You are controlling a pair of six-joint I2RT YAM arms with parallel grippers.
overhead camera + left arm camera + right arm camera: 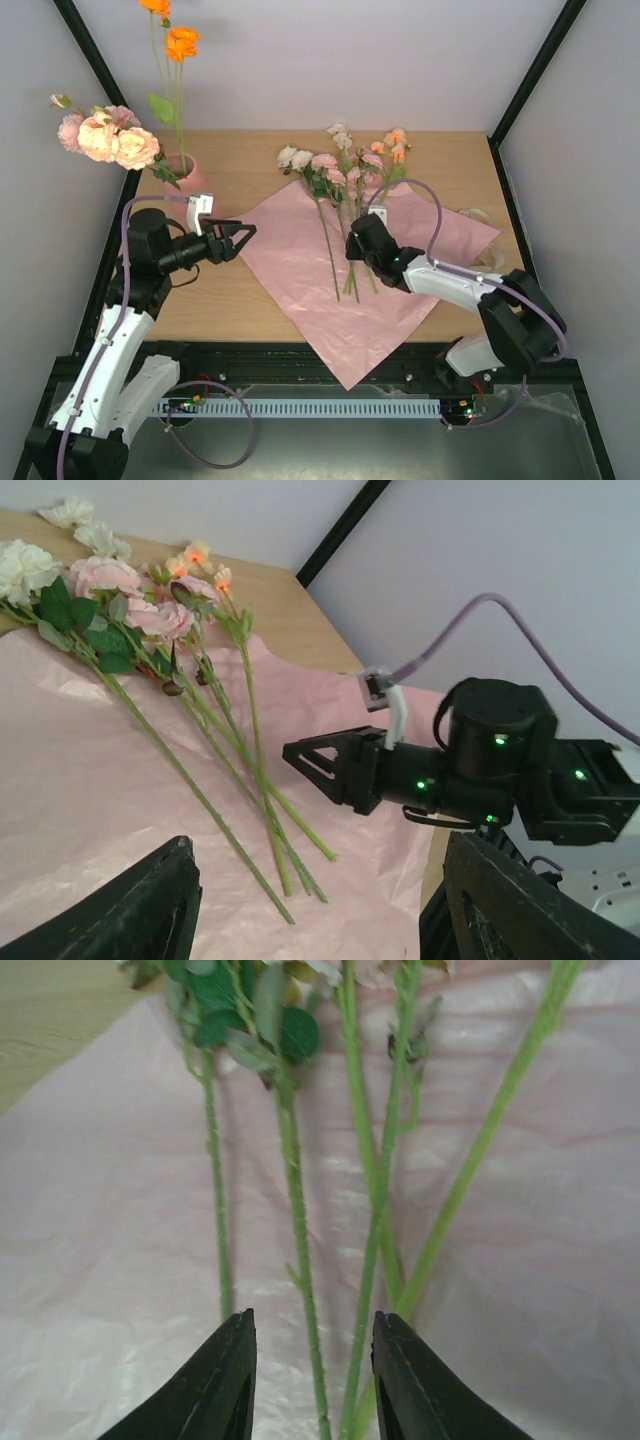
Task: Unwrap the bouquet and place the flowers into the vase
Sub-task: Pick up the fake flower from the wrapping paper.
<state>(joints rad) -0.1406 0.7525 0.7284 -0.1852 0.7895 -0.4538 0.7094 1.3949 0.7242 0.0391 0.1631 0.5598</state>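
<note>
Right tool (pixel 312 1318) over flower stems (pixel 293 1190)

Two white-and-black arms with lilac cables

At the near edge of the table (pixel 225 300), the left arm (pixel 110 345) and right arm (pixel 450 280) have white links. Farther over the table the joints are black, the right arm's dotted with small green lights. Each wrist has a white bracket and a looping lilac cable. The left gripper (pixel 245 240) and right gripper (pixel 312 1318) are black, with triangular, cut-out fingers.
</note>
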